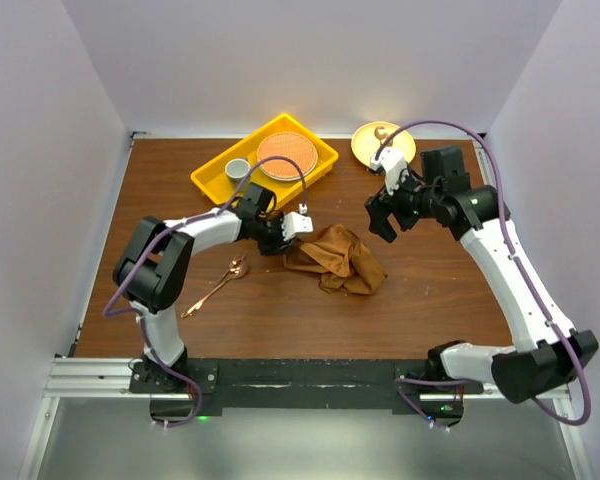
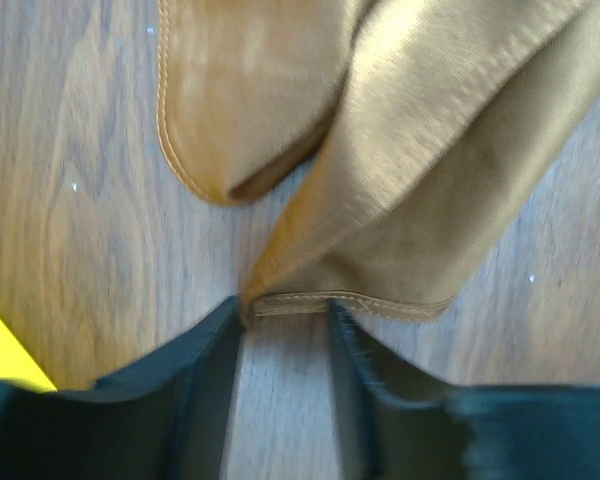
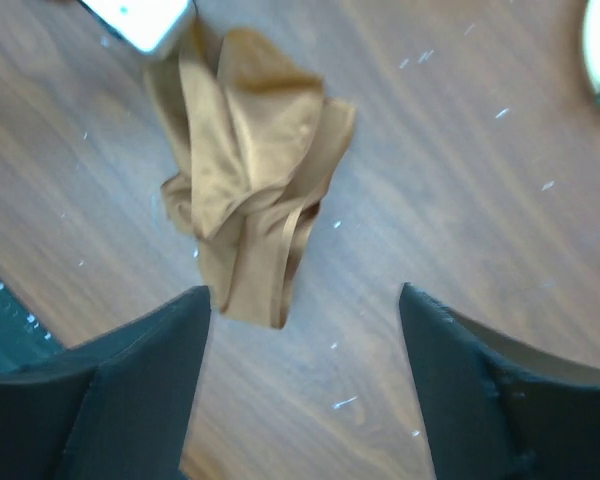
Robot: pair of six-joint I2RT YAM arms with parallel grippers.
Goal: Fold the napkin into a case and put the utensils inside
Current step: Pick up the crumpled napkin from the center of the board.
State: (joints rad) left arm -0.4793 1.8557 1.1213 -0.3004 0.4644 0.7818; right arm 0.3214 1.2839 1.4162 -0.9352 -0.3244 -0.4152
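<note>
The rust-brown napkin (image 1: 338, 258) lies crumpled in a heap at mid-table; no case is in view. My left gripper (image 1: 288, 246) is at the heap's left edge. In the left wrist view its jaws stand narrowly apart, bare wood showing between them. The napkin's (image 2: 430, 150) stitched hem lies across the tips of the left gripper (image 2: 285, 310). My right gripper (image 1: 380, 222) hovers to the right of the heap, open and empty. In its own view the right gripper (image 3: 305, 300) has the napkin (image 3: 250, 170) ahead of it. The copper spoon (image 1: 212, 290) lies on the table to the left.
A yellow tray (image 1: 210, 180) at the back holds an orange plate (image 1: 285, 155) and a small cup (image 1: 238, 169). A yellow plate (image 1: 395, 155) with a short utensil (image 1: 380, 132) on it sits at the back right, close behind the right wrist.
</note>
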